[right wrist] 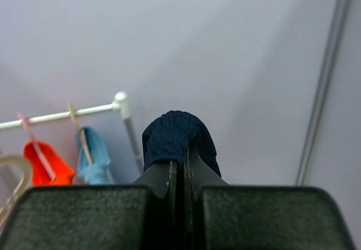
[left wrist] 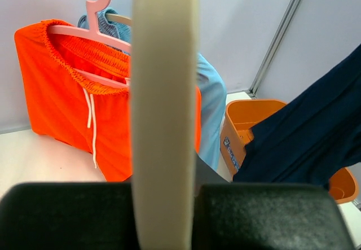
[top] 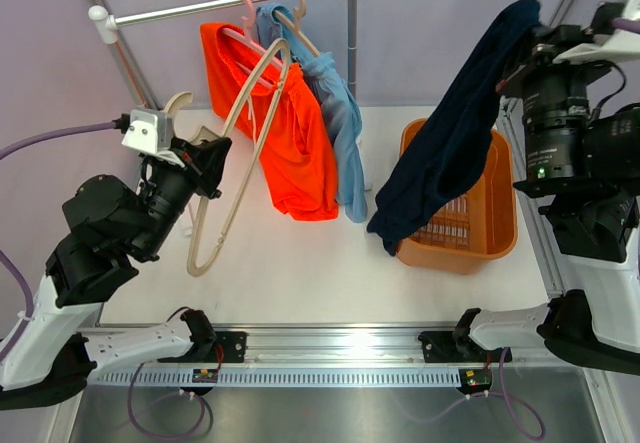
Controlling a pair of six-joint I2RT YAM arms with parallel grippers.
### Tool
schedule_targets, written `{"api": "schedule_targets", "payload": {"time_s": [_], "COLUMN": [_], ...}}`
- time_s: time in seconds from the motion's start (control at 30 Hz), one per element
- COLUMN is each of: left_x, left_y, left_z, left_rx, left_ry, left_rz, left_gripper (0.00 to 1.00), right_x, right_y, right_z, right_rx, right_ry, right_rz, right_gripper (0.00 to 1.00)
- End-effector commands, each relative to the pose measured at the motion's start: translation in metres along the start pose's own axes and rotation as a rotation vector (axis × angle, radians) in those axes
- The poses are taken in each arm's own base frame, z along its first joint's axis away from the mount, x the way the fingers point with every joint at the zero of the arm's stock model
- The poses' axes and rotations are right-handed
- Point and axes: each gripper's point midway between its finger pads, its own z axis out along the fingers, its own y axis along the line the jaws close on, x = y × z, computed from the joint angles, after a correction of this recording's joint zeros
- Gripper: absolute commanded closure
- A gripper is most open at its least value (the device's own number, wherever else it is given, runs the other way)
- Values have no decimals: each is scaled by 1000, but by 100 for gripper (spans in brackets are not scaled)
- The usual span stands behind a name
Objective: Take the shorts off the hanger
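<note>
The navy shorts (top: 450, 153) hang over the basket (top: 497, 225), seemingly brushing its rim.
The right gripper (right wrist: 180, 168) clamps them; left of the basket, the left gripper (left wrist: 164, 192) pinches a cream hanger (left wrist: 163, 92) before the orange shorts (top: 295, 143) and blue shorts (top: 345, 133).

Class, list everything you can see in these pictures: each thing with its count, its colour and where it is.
navy shorts: one, dark navy, hanging from the right hand over the basket
orange shorts: one, bright orange, on the pink hanger
light blue shorts: one, light blue, on the tan hanger
cream hanger: one, cream, bare, in the left hand
pink hanger: one, pink, on the rail
tan hanger: one, tan, on the rail
rail: one, white, at the back
basket: one, orange, on the table's right
table: one, white
left hand: black, shut on the cream hanger
right hand: black, shut on the navy shorts
</note>
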Motion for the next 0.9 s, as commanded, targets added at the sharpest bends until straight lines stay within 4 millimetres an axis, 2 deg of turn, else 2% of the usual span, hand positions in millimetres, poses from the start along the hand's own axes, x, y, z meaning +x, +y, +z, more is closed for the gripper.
{"api": "schedule_targets", "payload": {"time_s": [0.0,0.03,0.1,0.13,0.27,0.47,0.67,0.77,0.87], "left_x": [7,11,15,18,26,26,26,28,29], "left_y": [1,0,-1,-2,-1,5,7,7,9], "left_z": [4,5,6,7,6,0,-1,-1,-1], "left_rx": [-17,-17,-14,-13,-9,-20,-27,-29,-33], "left_ry": [12,22,36,43,65,65,72,79,81], "left_rz": [0,8,16,20,32,42,55,59,66], "left_gripper": [100,100,100,100,100,100,100,100,100], "right_x": [-73,-86,-97,-107,-120,-117,-107,-96,-74], "right_y": [-52,-56,-58,-68,-85,-103,-103,-105,-97], "right_z": [-2,-1,2,0,3,12,31,44,62], "right_rx": [212,241,269,302,380,451,479,485,438], "right_ry": [-221,-275,-323,-354,-411,-437,-412,-387,-325], "right_rz": [17,43,8,11,-10,-20,-69,-68,-71], "right_gripper": [100,100,100,100,100,100,100,100,100]}}
